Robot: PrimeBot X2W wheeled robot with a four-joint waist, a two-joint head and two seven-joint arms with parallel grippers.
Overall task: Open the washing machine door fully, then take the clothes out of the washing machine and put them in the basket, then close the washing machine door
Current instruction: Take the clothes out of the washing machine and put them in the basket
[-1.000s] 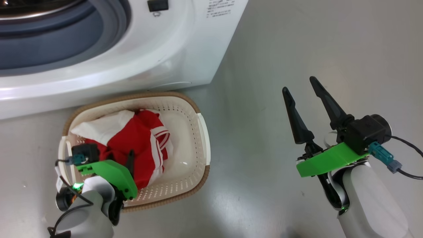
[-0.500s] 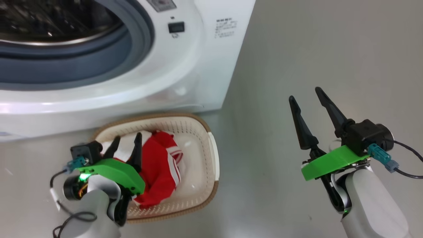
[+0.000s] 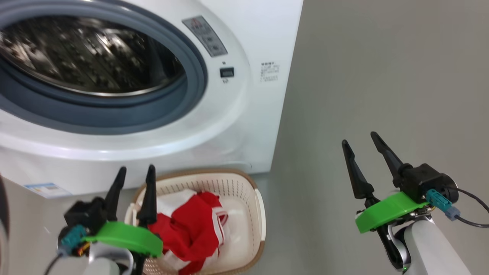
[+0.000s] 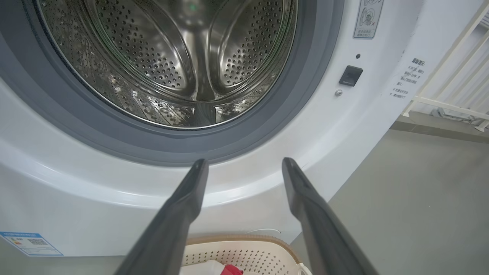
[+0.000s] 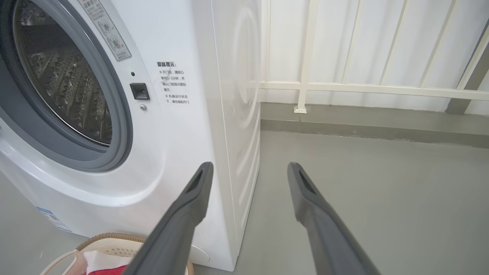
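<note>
- Black fingers of the left gripper (image 3: 136,170) stand wide apart and hold nothing. They point up at the washing machine (image 3: 244,126), just beside the basket (image 3: 214,172).
- Over on the other side, the right gripper (image 3: 359,139) has its jaws wide apart too, and it is empty. It hangs over the bare grey floor (image 3: 363,76), well apart from the machine.
- Red and white clothes (image 3: 187,229) lie in the basket, which sits on the floor right in front of the machine.
- In the left wrist view the shiny steel drum (image 4: 183,57) looks empty.
- So the job left seems to be shutting the door. The small black catch hole (image 3: 227,72) sits on the right of the round opening, so the door likely hangs on the left.
- To do it well, the left arm should reach the door's rim and push slowly until it clicks. Its fingers must keep out of the grey rubber ring (image 3: 114,118), or they could get pinched.
- Both arms sit low, with the fingers aimed up and forward.
</note>
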